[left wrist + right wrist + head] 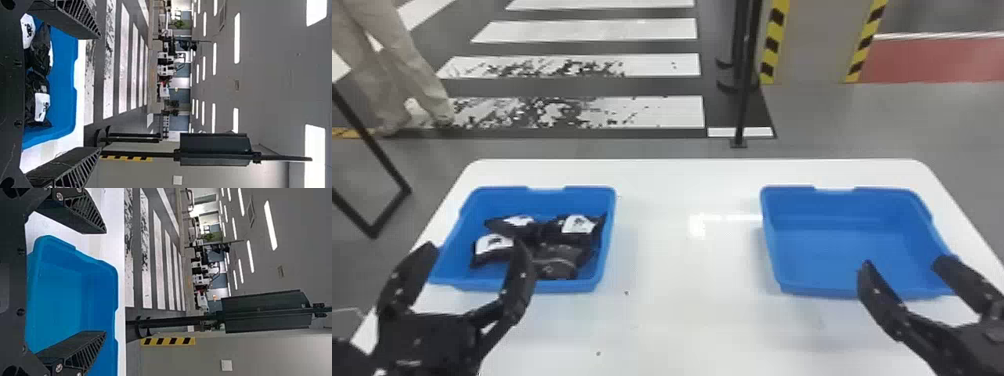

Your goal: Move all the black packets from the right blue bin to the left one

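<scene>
The left gripper point(477, 247) is hovering open at the near side of the left blue bin point(608, 225), its two fingers standing apart with nothing between them, while the black packets point(557, 262), some showing white patches, are lying bunched together inside that bin. The right gripper point(904, 262) is also hanging spread and unloaded, at the near right part of the right blue bin point(842, 250), whose bare blue bottom is showing. Both bins are sitting well apart on the white counter point(682, 315), with a black post point(744, 90) rising from the floor point(642, 149) beyond.
</scene>
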Controlling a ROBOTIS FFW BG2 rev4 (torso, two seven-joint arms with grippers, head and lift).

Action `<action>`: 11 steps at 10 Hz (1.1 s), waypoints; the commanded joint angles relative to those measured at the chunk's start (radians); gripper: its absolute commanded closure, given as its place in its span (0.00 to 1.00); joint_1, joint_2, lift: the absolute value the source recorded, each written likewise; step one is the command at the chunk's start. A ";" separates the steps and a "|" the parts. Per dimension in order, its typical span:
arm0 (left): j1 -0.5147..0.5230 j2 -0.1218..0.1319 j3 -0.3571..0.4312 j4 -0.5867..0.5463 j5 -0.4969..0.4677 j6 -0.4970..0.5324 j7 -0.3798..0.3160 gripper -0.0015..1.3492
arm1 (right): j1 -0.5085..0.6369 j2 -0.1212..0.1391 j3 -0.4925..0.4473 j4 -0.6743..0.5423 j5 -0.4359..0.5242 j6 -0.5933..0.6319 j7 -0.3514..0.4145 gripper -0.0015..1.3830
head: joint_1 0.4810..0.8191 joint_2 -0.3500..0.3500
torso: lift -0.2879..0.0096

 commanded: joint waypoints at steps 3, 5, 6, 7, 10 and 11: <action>-0.016 0.005 -0.010 0.005 0.019 0.023 -0.002 0.04 | -0.008 -0.010 0.011 0.000 -0.007 0.010 0.000 0.08 | 0.63 0.58 | 0.50; -0.026 0.011 -0.020 0.005 0.019 -0.007 -0.002 0.04 | -0.012 -0.014 0.019 -0.002 -0.011 0.010 -0.006 0.08 | 0.63 0.58 | 0.50; -0.031 0.011 -0.022 0.005 0.021 -0.016 -0.002 0.04 | -0.015 -0.014 0.019 -0.002 -0.013 0.010 -0.008 0.08 | 0.63 0.58 | 0.50; -0.028 0.011 -0.022 0.005 0.023 -0.021 -0.002 0.04 | -0.010 -0.011 0.017 -0.010 -0.009 0.002 -0.011 0.08 | 0.63 0.58 | 0.50; -0.028 0.017 -0.032 0.005 0.029 -0.016 -0.003 0.04 | 0.000 0.001 0.011 -0.017 0.009 -0.020 -0.021 0.08 | 0.63 0.57 | 0.50; -0.036 0.028 -0.054 0.010 0.035 0.003 -0.003 0.04 | 0.007 0.006 0.003 -0.020 0.015 -0.020 -0.021 0.08 | 0.63 0.56 | 0.50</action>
